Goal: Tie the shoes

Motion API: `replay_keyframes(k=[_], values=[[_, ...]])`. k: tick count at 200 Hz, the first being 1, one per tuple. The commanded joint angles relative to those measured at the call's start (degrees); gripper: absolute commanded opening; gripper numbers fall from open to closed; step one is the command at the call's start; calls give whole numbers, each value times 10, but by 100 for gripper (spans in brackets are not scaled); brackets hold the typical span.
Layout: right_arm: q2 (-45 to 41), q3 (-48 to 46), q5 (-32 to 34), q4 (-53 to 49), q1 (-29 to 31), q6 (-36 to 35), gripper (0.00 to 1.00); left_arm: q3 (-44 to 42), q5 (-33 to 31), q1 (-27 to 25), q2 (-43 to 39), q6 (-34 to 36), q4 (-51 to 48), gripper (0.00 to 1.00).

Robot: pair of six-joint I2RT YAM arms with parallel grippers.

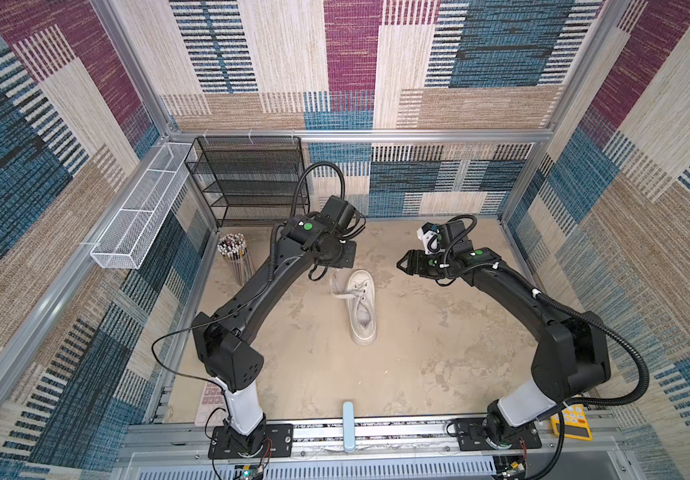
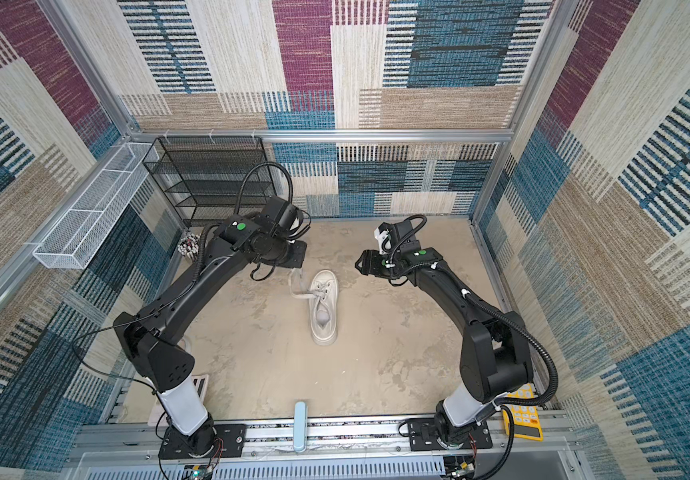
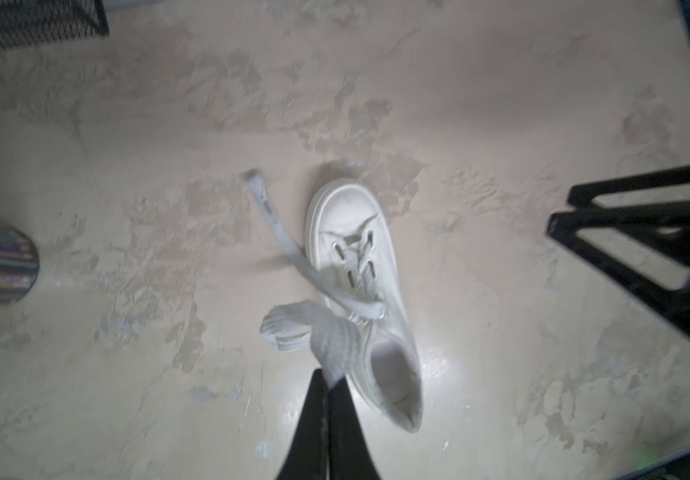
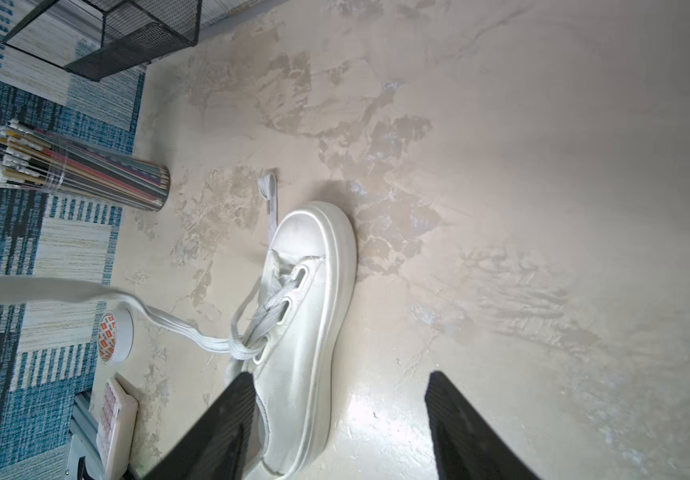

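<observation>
Starting on the left, your left gripper [image 3: 326, 376] is clamped tight on one lace [image 3: 326, 336]. The left wrist view shows the flat band bunched and folded just above the pinched fingertips, lifted off the table [image 1: 293, 353]. That lace runs from the eyelets out over the sneaker's left flank, so any pull goes mostly upward, away from the shoe. Next along, the other lace end [image 3: 270, 216] lies loose on the table, just beside the toe on that same left side. Now the sneaker [image 1: 360, 307] itself: it sits mid-table between the two arms, upright on its sole. Its long axis runs near to far, heel toward the arm bases and toe toward the back wall. Over on the right, your right gripper [image 1: 402, 264] hangs with its jaws spread wide and nothing between them, off the toe's right side and clear of the shoe. Here's what matters for you: both laces lie left of the shoe, while the only free gripper is on the right. The left arm is nearer, but it's busy. So I reckon the right one has to reach across the toe, square to that long axis, to get at the loose end, and it risks nudging the sneaker on the way
</observation>
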Motion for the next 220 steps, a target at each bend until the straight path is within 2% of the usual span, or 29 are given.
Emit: replay_keyframes(k=[1,41,63,101,142,154,166,178,192,220], values=[[-15,-18,-5,36,-8,13,68,91,26,-13,58,40,-19,0],[-53,-60,7,27,-42,14,68,318,67,-49,212,45,-19,0],[-87,-100,3,27,-73,17,69,394,100,-57,291,27,-13,0],[-136,-149,10,7,-111,8,69,338,136,-82,339,14,43,0],[-154,-177,2,3,-120,6,70,291,171,-99,382,0,69,0],[-154,-181,-1,5,-120,7,70,288,180,-103,394,-2,69,7],[-153,-182,-2,5,-120,8,70,285,183,-107,400,0,69,27],[-151,-180,0,2,-120,9,70,280,185,-109,397,-1,69,40],[-150,-178,6,-1,-120,10,70,277,187,-112,393,3,69,48],[-148,-177,8,-5,-121,11,70,276,180,-112,377,14,69,56]])
